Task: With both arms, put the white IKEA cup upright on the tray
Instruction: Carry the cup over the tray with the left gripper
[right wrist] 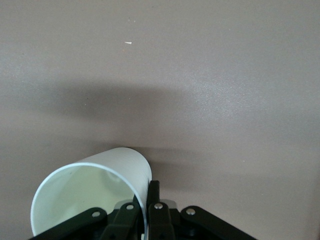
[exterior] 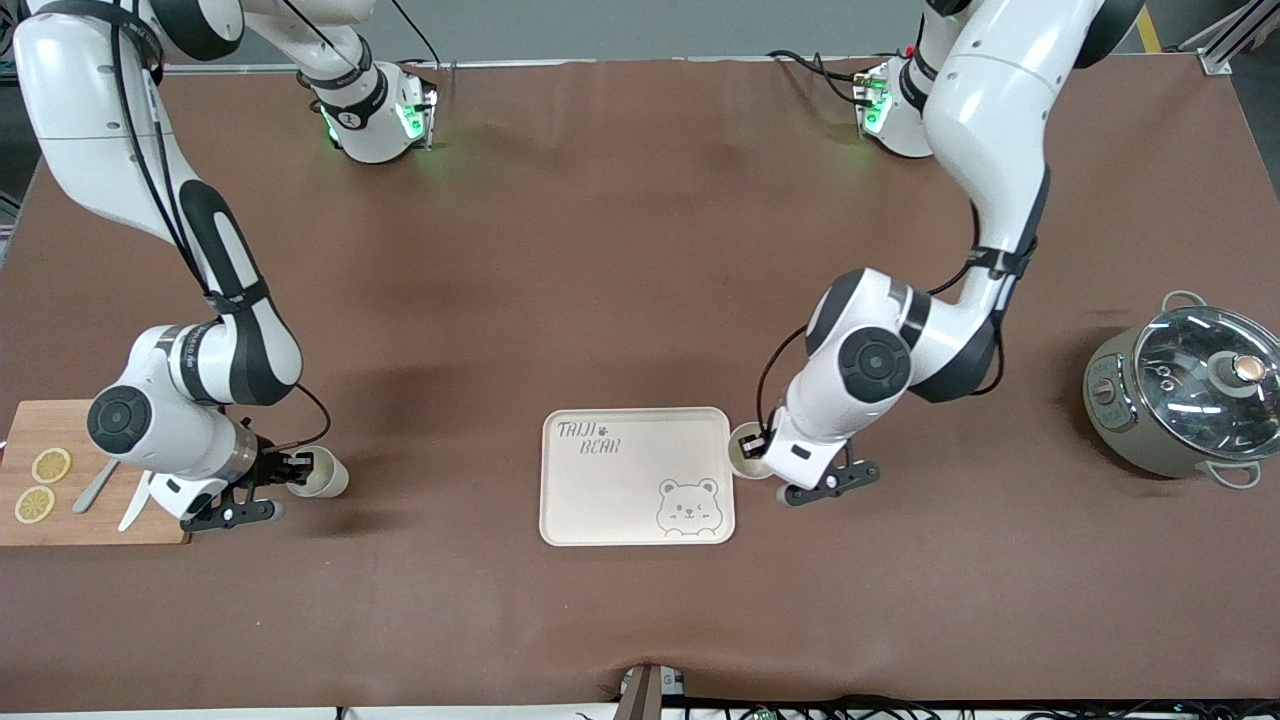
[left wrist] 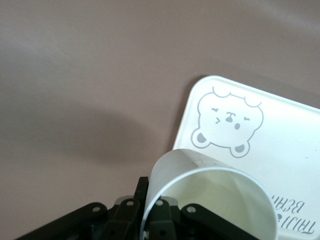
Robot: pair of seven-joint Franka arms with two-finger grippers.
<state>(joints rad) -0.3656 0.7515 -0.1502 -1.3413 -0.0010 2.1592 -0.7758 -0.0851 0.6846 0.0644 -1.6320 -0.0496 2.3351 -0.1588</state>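
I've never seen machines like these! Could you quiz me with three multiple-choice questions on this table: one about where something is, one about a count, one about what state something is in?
1. Where does the pot with the glass lid stand?
A. at the left arm's end of the table
B. on the tray
C. on the wooden board

2. How many lemon slices lie on the wooden board?
A. none
B. two
C. five

3. What is the right gripper doing?
A. hanging open over the tray
B. gripping a knife
C. shut on the rim of a white cup

Answers:
1 A, it sits past the left arm, away from the tray.
2 B, the lemon slices number two.
3 C, the right wrist view shows its fingers pinching the cup's rim.
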